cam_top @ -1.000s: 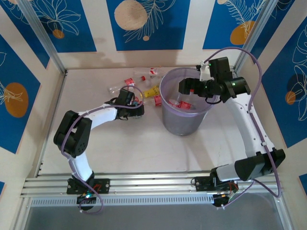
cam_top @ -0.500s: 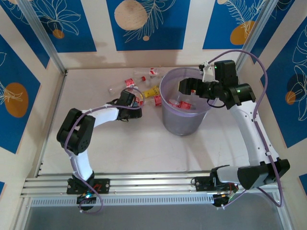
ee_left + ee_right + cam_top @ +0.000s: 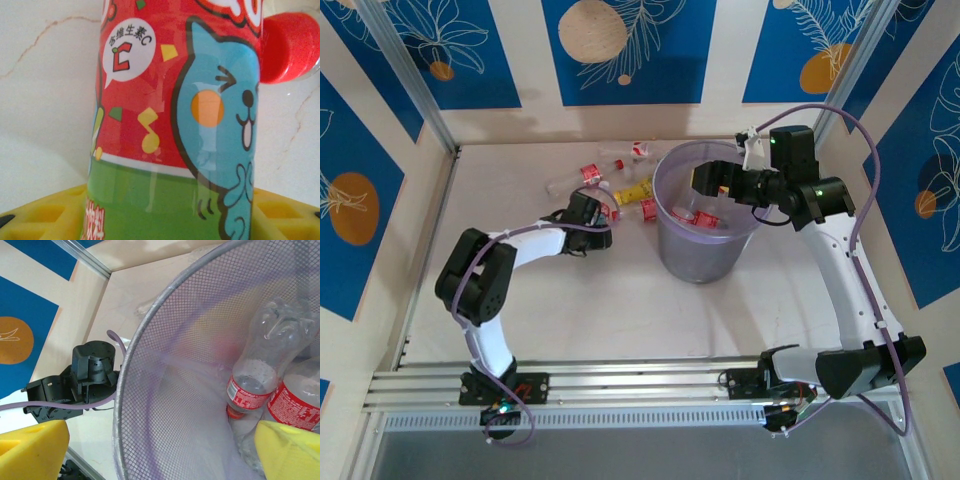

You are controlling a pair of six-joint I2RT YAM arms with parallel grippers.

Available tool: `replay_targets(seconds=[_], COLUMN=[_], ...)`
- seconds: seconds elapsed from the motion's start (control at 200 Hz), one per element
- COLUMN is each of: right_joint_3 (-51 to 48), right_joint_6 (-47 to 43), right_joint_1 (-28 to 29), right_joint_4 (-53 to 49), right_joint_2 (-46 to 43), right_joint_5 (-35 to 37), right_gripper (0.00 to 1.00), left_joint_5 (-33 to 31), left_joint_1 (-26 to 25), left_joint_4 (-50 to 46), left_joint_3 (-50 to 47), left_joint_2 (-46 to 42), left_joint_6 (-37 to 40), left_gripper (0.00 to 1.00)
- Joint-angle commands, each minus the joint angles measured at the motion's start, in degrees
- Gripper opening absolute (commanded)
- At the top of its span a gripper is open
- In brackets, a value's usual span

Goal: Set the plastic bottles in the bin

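Note:
My left gripper (image 3: 601, 222) lies low on the table left of the bin, and its yellow fingers (image 3: 40, 215) are closed against both sides of a red-and-green-labelled plastic bottle (image 3: 170, 125). My right gripper (image 3: 706, 181) hangs open over the bin's (image 3: 702, 258) mouth with nothing between its yellow fingertips (image 3: 30, 450). Inside the bin (image 3: 165, 390) lie red-labelled clear bottles (image 3: 250, 385). More bottles lie on the table behind the left gripper: a yellow one (image 3: 635, 190), a red-labelled one (image 3: 590, 172) and one near the back wall (image 3: 638, 149).
The left arm's wrist (image 3: 82, 377) shows just outside the bin's rim in the right wrist view. A purple cable (image 3: 820, 110) loops above the right arm. Walls close the table at the back and sides, and an aluminium rail (image 3: 640, 385) runs along the near edge.
The left gripper's jaws have closed in on the bottle on the table. The right arm has lifted slightly back over the bin, still open.

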Motion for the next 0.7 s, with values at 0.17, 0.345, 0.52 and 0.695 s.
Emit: replay_targets(seconds=[0.17,0.345,0.52,0.695], right_joint_3=[-0.98,-0.05,1.88,6.02], right_joint_6=[0.39,2.07,4.67,5.59], right_joint_1=[0.50,2.19,5.78,12.32], right_joint_4=[2.21,4.54,7.93,10.75], right_joint_2=[-1.21,-0.59,1.60,6.78], right_joint_5=[-3.15,-3.87,-3.73,-1.79], right_gripper=[0.95,0.94,0.92,0.91], left_joint_5=[-0.56,5.21,10.26,13.89], left_joint_1=[0.06,0.04,-0.04,0.00], left_joint_4=[-0.65,5.52,10.49,15.62], left_joint_3=[-2.41,-6.01,-8.38,-11.05], left_joint_2=[-9.44,-15.87,-21.82,-28.32], left_joint_6=[2.00,3.28,2.72,1.57], left_gripper=[0.46,0.31,0.15,0.00])
